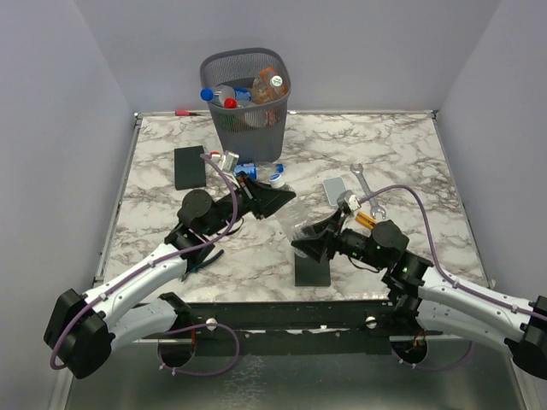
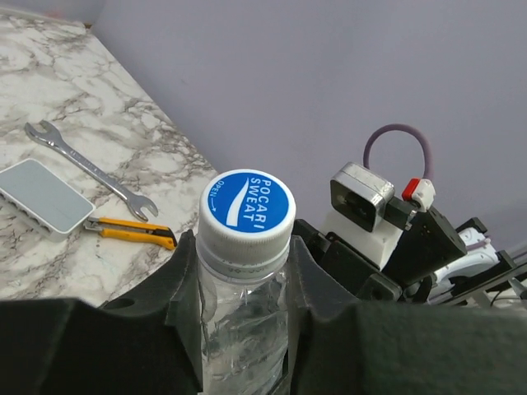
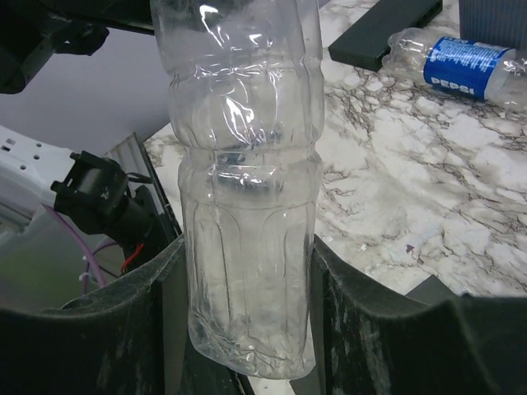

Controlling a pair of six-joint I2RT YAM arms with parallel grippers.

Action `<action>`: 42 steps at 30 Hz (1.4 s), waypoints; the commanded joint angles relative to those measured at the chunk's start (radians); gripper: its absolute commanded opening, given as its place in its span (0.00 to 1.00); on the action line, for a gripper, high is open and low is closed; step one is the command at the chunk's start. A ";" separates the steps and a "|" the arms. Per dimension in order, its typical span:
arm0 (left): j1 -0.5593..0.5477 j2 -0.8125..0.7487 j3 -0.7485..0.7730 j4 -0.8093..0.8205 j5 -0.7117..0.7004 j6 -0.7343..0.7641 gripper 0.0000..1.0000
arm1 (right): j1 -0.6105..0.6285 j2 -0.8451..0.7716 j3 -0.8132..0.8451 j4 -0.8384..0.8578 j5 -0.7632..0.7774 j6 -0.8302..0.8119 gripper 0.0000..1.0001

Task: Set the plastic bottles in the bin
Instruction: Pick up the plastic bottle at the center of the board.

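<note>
One clear plastic bottle [image 3: 243, 173] with a blue-and-white cap [image 2: 247, 206] is held over the table between both arms. My left gripper [image 2: 245, 257] is shut on its neck just under the cap. My right gripper [image 3: 247, 276] is shut on its base end. In the top view the left gripper [image 1: 272, 201] and right gripper [image 1: 309, 242] face each other mid-table. A blue-labelled bottle [image 1: 261, 171] lies in front of the dark mesh bin [image 1: 248, 120]. The bin holds several bottles, one of them orange [image 1: 272, 83].
A black slab [image 1: 190, 166] lies left of the bin and another [image 1: 312, 269] near the front edge. A wrench [image 2: 82, 164], a white box [image 2: 41, 196] and a yellow utility knife [image 2: 132, 230] lie at the right. Blue-handled pliers [image 1: 205, 260] lie by the left arm.
</note>
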 commanded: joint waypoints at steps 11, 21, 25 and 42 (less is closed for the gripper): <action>0.006 -0.041 0.022 0.039 0.133 0.077 0.00 | 0.014 0.064 0.219 -0.339 -0.112 -0.061 1.00; 0.002 0.025 0.126 0.109 0.386 0.037 0.00 | 0.013 0.089 0.212 -0.168 -0.204 -0.007 0.94; -0.001 0.033 0.136 0.157 0.398 0.008 0.00 | 0.013 0.129 0.198 -0.060 -0.225 0.033 0.82; -0.004 0.036 0.178 0.138 0.191 0.021 0.83 | 0.014 0.085 0.185 -0.098 -0.156 -0.007 0.40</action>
